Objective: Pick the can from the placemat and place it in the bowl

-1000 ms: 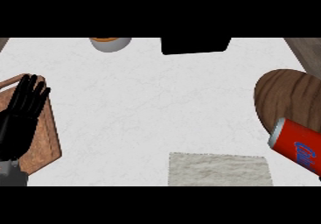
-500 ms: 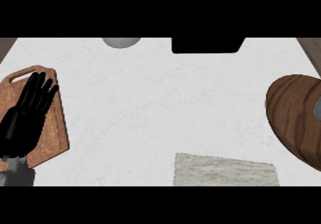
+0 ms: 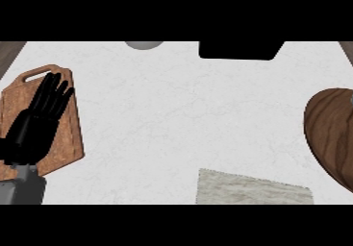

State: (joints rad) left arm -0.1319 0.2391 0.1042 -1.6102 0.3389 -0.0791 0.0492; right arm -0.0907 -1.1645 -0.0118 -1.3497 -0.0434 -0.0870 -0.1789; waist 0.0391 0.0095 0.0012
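The left hand shows at the left side of the head view; its black fingers are straight and point up; it holds nothing; it rests over a brown cutting board that lies on the white worktop. The right hand does not show at all. The placemat is pale grey and sits at the bottom edge, a bit right of the middle; nothing stands on it. The wooden bowl is at the right edge, and only part of it shows; a small grey bit pokes in at its top right edge, the end of the can. The rest of the can cannot be seen anywhere. At the top edge are a dark box and a grey round thing.
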